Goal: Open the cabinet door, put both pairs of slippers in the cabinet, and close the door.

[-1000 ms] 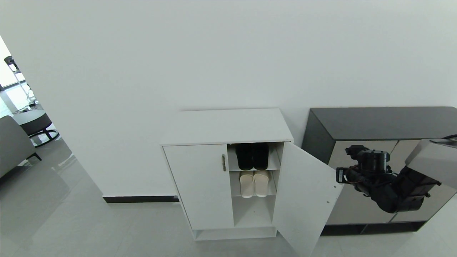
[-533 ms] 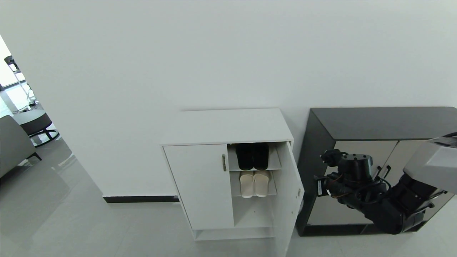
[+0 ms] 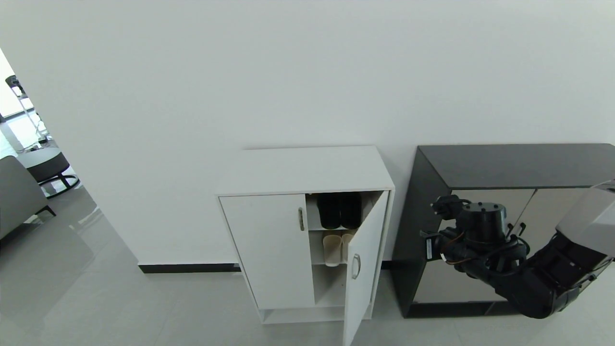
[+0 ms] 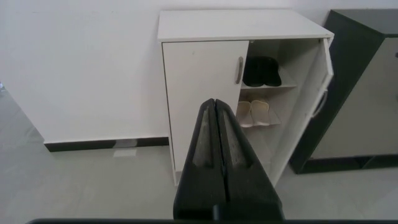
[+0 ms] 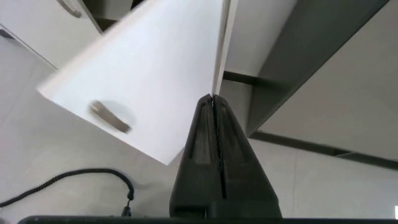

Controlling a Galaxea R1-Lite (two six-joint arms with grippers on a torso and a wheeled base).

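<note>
The white cabinet [image 3: 302, 170] stands against the wall with its left door shut. Its right door [image 3: 362, 254] hangs partly open, handle [image 3: 355, 265] facing me. Black slippers [image 3: 338, 210] sit on the top shelf. Cream slippers [image 3: 332, 249] sit on the shelf below, half hidden by the door. My right arm's wrist [image 3: 475, 230] is to the right of the door, in front of the dark sideboard. The right gripper [image 5: 214, 98] is shut and empty, its tip by an edge of the door [image 5: 149, 68]. The left gripper [image 4: 214, 101] is shut and empty, pointing at the cabinet [image 4: 205, 68] from a distance.
A dark sideboard [image 3: 504, 166] with plain light fronts stands close on the cabinet's right. A grey sofa [image 3: 14, 194] and a round table [image 3: 45, 166] are far left. A black cable [image 5: 74, 180] lies on the floor. Open floor lies in front of the cabinet.
The right door has swung from wide open to partly open, its handle side now facing me. My right arm moved left with it, then stayed beside the sideboard.
</note>
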